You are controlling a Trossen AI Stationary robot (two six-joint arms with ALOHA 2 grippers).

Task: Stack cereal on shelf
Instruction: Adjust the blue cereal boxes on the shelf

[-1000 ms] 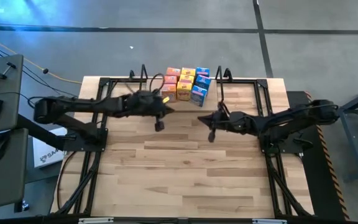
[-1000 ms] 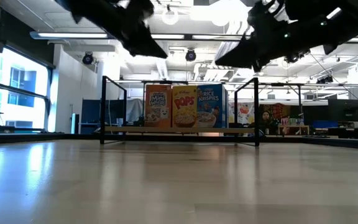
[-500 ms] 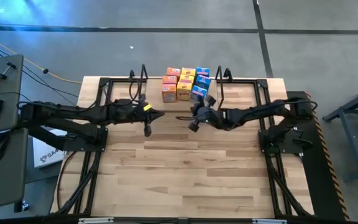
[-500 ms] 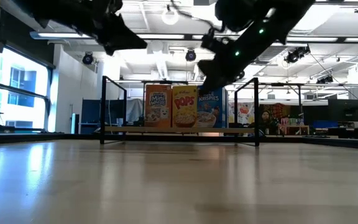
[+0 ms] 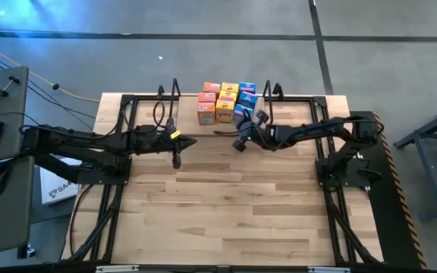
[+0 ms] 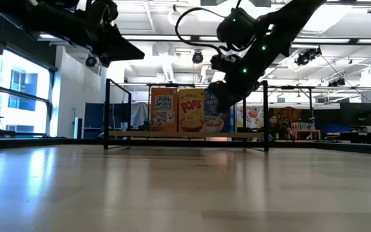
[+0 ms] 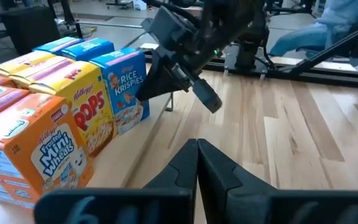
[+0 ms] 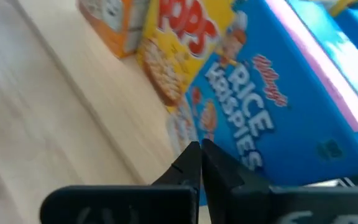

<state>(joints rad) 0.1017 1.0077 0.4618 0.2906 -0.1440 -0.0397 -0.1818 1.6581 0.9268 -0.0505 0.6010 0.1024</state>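
Fingers of the right gripper (image 8: 199,163) are seen pressed together with nothing between them, and the blue Rice Krispies box (image 8: 278,118) stands directly ahead of their tips, very close; whether contact is made cannot be told. Beside that box, farther from the jaws, a yellow Pops box (image 7: 82,106) and an orange Mini-Wheats box (image 7: 33,146) are lined up, with more cereal (image 5: 227,101) packed in rows behind them on the shelf (image 6: 185,133), between its black wire uprights.

The boxes are judged to be light, thin cardboard: stiff along the edges, easily dented on the broad printed faces, and somewhat slick from the glossy print. Because they are packed side by side, little room is left for a finger between neighbours. A hold is best taken across the narrow sides or over the top edge, with modest pressure, after the jaws are spread. A light box can be tipped or slid by a closed fingertip.

Well away from the boxes, the left gripper (image 7: 196,163) is held above the table (image 5: 226,205), its fingers likewise closed on nothing
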